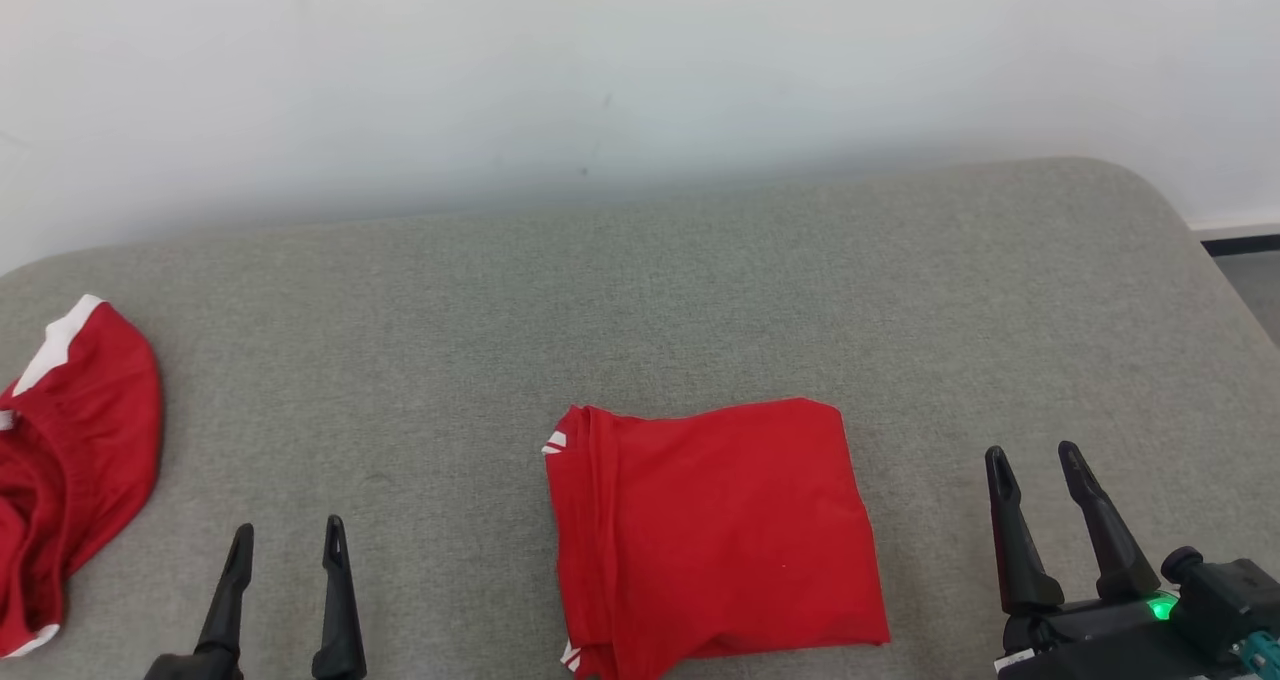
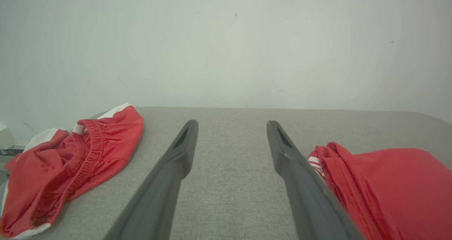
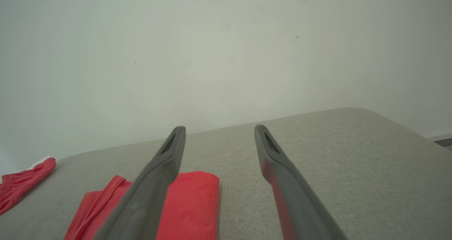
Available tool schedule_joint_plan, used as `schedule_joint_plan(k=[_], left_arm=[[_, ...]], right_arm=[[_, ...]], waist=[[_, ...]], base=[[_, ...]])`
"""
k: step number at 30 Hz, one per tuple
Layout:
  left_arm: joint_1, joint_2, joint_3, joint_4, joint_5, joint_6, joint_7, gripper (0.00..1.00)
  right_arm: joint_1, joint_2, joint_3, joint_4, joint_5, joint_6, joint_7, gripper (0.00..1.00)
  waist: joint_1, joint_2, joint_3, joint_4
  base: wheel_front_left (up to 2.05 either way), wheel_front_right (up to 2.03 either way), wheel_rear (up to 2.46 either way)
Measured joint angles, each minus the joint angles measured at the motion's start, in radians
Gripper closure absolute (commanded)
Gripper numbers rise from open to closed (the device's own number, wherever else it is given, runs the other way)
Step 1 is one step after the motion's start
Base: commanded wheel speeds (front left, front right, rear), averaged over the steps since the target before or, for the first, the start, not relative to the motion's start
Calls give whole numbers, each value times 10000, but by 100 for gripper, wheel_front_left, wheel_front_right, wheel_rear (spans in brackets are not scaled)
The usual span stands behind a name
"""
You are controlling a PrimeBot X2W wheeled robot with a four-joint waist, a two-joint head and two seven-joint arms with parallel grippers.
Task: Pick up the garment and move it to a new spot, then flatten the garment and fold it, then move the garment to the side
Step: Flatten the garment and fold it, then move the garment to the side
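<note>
- To the left of the folded red garment (image 1: 715, 535), the left claw (image 1: 289, 526) is hovering wide and empty; to its right, the right claw (image 1: 1031, 450) is gaping wide too, holding nothing.
- Folding is looking done, so moving aside is probably the step in hand: both claws should be pinching all layers at opposite edges, lifting level.
- Further left of the garment, crumpled red shorts (image 1: 75, 450) are lying on the grey table (image 1: 640, 300); both pieces are sitting loose, not inside any container.

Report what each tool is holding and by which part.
Nothing is held. The left tool and the right tool stand open and empty, either side of the folded red cloth garment, apart from it.
</note>
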Motion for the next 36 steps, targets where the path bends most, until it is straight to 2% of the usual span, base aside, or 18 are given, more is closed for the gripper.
schedule_joint_plan(k=[16,36], left_arm=[[151,-2,-176,215,15,-130,-2,0],[211,-2,-215,182,29,-77,-2,0]], right_arm=[[144,318,182,290,-169,0,0,0],[159,320,276,573,-247,0,0,0]], waist=[[0,0,-216,552],[0,0,-215,540]], base=[[0,0,0],[0,0,0]])
